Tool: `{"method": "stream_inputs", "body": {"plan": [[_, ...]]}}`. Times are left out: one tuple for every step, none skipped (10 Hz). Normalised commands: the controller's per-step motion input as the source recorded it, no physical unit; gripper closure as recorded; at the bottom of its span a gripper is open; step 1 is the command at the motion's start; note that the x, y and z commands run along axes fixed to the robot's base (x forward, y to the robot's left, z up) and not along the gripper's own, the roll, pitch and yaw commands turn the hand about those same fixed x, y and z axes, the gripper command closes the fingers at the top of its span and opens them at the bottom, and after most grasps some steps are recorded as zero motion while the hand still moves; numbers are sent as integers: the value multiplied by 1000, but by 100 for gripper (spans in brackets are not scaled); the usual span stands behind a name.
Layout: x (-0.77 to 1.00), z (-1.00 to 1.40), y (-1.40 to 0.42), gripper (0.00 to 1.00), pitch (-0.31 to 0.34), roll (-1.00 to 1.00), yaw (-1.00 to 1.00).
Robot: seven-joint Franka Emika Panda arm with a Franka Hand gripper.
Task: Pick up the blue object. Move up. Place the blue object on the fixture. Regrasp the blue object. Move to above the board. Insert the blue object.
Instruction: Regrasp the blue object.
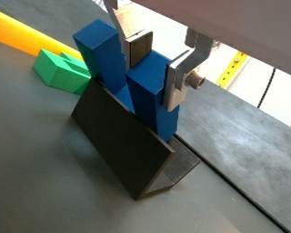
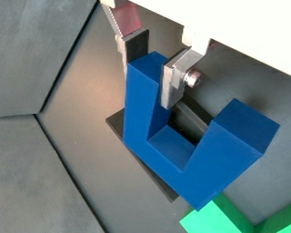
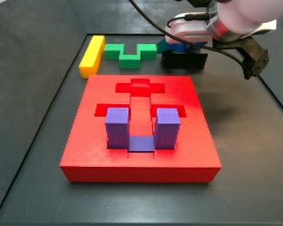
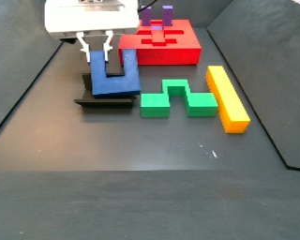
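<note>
Blue object (image 2: pixel 191 136) rests on the fixture (image 1: pixel 130 146), one prong between the gripper's (image 4: pixel 98 49) jaws. Whether they pinch it I cannot tell. Probably the regrasp step; next, lift toward the board (image 3: pixel 138 154).

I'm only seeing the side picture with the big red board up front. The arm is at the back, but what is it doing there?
Observer: The gripper is at the fixture, its fingers on either side of one prong of the blue object.
Operator: Is the blue thing standing up?
Observer: It leans on the fixture, prongs pointing up, in both wrist views.
Operator: Anything else nearby?
Observer: A green block lies beside the fixture, with a yellow bar beyond it.
Operator: And the board?
Observer: The board already holds a purple block in one slot.
</note>
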Motion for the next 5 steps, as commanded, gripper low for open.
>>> {"method": "stream_inputs", "body": {"plan": [[0,0,0,100,0,0,0],[0,0,0,100,0,0,0],[0,0,0,100,0,0,0],[0,0,0,100,0,0,0],[0,0,0,100,0,0,0]]}}
